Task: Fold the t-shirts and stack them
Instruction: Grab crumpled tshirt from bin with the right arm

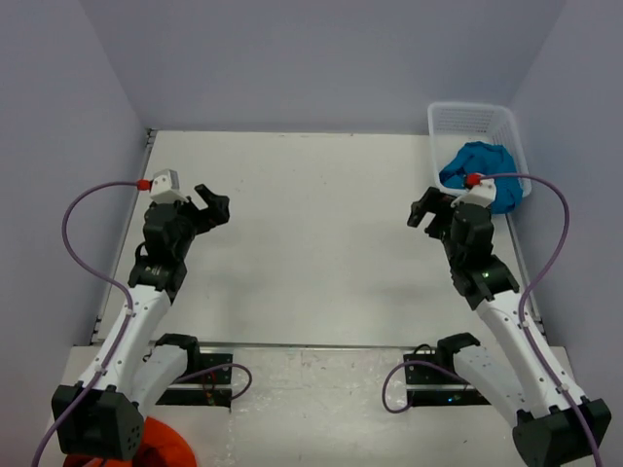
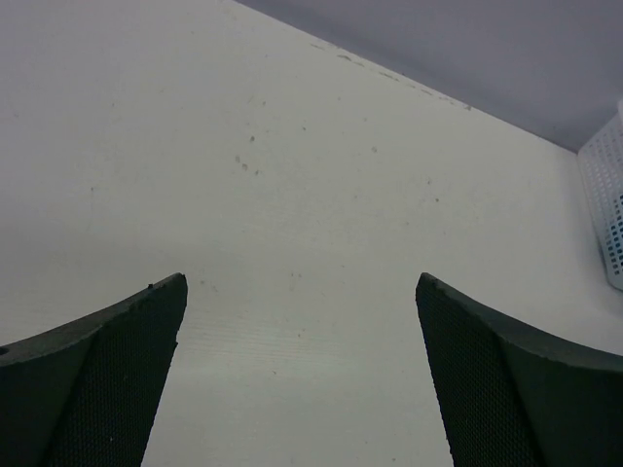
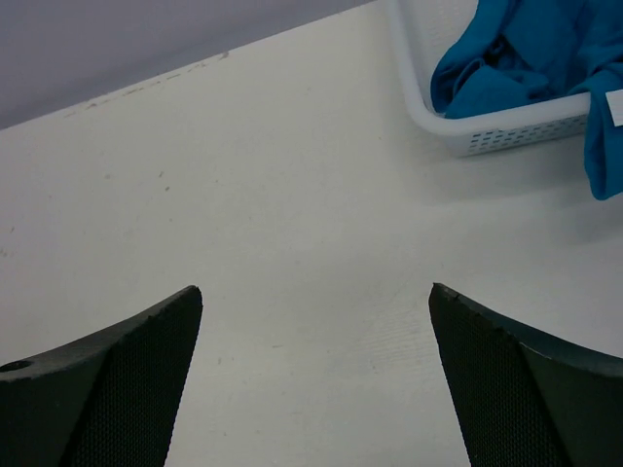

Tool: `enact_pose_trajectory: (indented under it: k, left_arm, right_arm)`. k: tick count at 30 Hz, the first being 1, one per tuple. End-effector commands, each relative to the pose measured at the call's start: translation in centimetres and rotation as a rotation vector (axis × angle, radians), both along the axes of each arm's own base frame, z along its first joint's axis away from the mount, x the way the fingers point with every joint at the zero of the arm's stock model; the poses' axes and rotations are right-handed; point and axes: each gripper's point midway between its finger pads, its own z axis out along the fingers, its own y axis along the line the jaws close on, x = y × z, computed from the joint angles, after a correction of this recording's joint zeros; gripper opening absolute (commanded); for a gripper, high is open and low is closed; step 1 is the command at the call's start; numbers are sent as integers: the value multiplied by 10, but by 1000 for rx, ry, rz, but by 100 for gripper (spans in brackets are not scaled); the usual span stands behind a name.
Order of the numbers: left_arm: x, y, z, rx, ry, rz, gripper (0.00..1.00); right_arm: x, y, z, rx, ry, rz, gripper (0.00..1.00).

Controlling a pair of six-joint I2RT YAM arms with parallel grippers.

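Teal-blue t-shirts (image 1: 484, 171) lie bunched in a white basket (image 1: 467, 113) at the table's far right, one fold hanging over its near rim. The right wrist view shows the same t-shirts (image 3: 526, 58) in the basket (image 3: 506, 126) at its upper right. My right gripper (image 1: 424, 210) hovers open over bare table just left of the basket, nothing between its fingers (image 3: 506, 379). My left gripper (image 1: 212, 205) hangs open over the left half of the table, far from the cloth, with its fingers (image 2: 117, 370) spread wide over bare surface.
The white table (image 1: 311, 233) is walled on three sides. An orange-red bunched cloth (image 1: 161, 443) lies off the table by the left arm's base. The basket's corner (image 2: 608, 195) shows at the right edge of the left wrist view.
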Motion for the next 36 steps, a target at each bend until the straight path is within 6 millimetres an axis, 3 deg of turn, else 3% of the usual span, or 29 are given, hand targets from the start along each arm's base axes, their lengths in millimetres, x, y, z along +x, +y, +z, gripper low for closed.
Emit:
enact_pose_trajectory:
  k: [1,2,3,4,5,6,7,8,9,10,11,12,13,14,15,16,19,24,25,28,29,30,31,33,36]
  left_arm:
    - [5,-3,17,28,-34,-28,100]
    - [9,-3,24,30,-43,-29,100]
    - [7,-3,16,36,-5,-33,100]
    - [10,-3,11,34,13,-31,100]
    - [12,-4,11,32,20,-31,100]
    - [11,-4,7,21,39,-29,100]
    - [12,-5,1,13,60,-27,100]
    - [11,-9,-3,-5,72,-43,100]
    - [9,-14,-5,-14,78,-64,100]
    - [8,-16,-6,-25,81,-71,100]
    - [6,-17,-11,-25,89,-77,100]
    - [3,-18,-9,-24,80,-79,100]
    - [-2,-17,-9,-23,70,-78,100]
    - [-4,-17,-14,-22,81,-78,100]
    - [-9,-18,-8,-23,53,-85,100]
    - [-12,-17,-12,-17,54,-88,100]
    - [-21,-12,-3,17,16,-77,100]
    - [-28,-31,-20,-65,97,-120,100]
    - [-27,-35,-19,-91,95,-127,100]
    - [-25,-39,-19,-82,106,-147,100]
    - [-24,-37,-19,-77,106,-134,100]
    - [-21,-37,-14,-75,96,-136,100]
    - [-20,-37,-15,-67,107,-139,100]
    - [-18,-38,-5,-67,101,-142,100]
    - [-16,-39,12,-71,76,-144,100]
  right_arm:
    - [15,-13,31,-40,-34,-86,99]
    - [24,-16,55,-47,-66,-107,99]
    - [41,-18,41,-86,4,-125,99]
    - [53,-31,42,-108,31,-160,99]
    - [69,-37,69,-103,6,-192,99]
    - [89,-44,38,-143,130,-222,99]
    - [106,-59,62,-149,102,-268,99]
    - [117,-64,61,-160,122,-283,99]
    - [137,-69,40,-182,178,-285,99]
    - [148,-82,40,-185,185,-311,99]
    - [162,-89,56,-169,149,-323,99]
    - [180,-94,36,-163,191,-324,98]
    - [196,-98,53,-144,154,-311,96]
    - [206,-115,54,-145,152,-339,95]
    - [214,-126,47,-164,180,-343,95]
    - [235,-133,44,-175,191,-349,93]
    - [262,-149,23,-227,234,-345,91]
    - [291,-162,-13,-278,269,-328,86]
    - [298,-163,-37,-303,310,-310,87]
    - [308,-169,-59,-338,342,-288,88]
    - [313,-165,-74,-333,359,-244,88]
    - [318,-165,-66,-324,349,-252,88]
    - [317,-165,-78,-321,380,-250,88]
    - [317,-163,-71,-305,374,-244,87]
    - [306,-166,-67,-285,396,-286,86]
